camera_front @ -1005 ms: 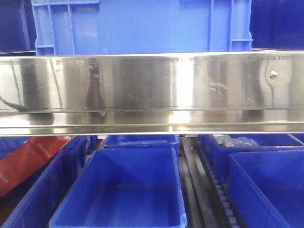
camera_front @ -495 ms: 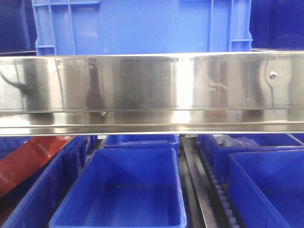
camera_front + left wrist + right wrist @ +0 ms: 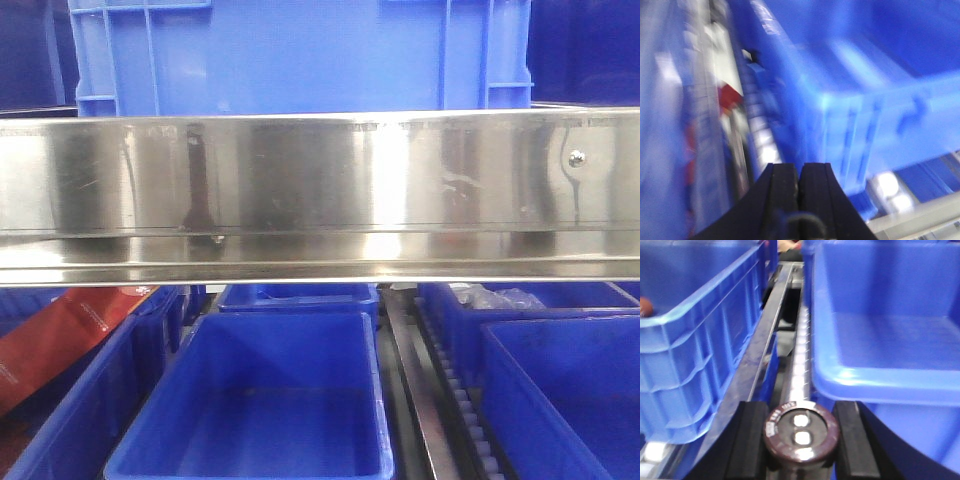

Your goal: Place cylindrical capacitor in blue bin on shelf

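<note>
In the right wrist view, the cylindrical capacitor (image 3: 801,432), dark brown with a shiny top and two bright terminals, sits between the black fingers (image 3: 752,440) of my right gripper (image 3: 801,441), which is shut on it. It hangs over a roller rail (image 3: 799,357), just left of the near rim of a blue bin (image 3: 880,377). My left gripper (image 3: 799,172) is shut with nothing in it, in front of a blurred blue bin (image 3: 865,100). The front view shows the shelf's shiny steel rail (image 3: 320,190) with an empty blue bin (image 3: 250,400) below it; no gripper shows there.
A large blue crate (image 3: 300,55) stands on the upper shelf level. Below are more bins: one at the right (image 3: 570,390), one holding clear bags (image 3: 490,297), and a red package (image 3: 60,340) at the left. Another blue bin (image 3: 700,340) flanks the rail's left side.
In the front view, the dark reflections at the left end of the steel rail have shifted and faded. The bins have not moved.
</note>
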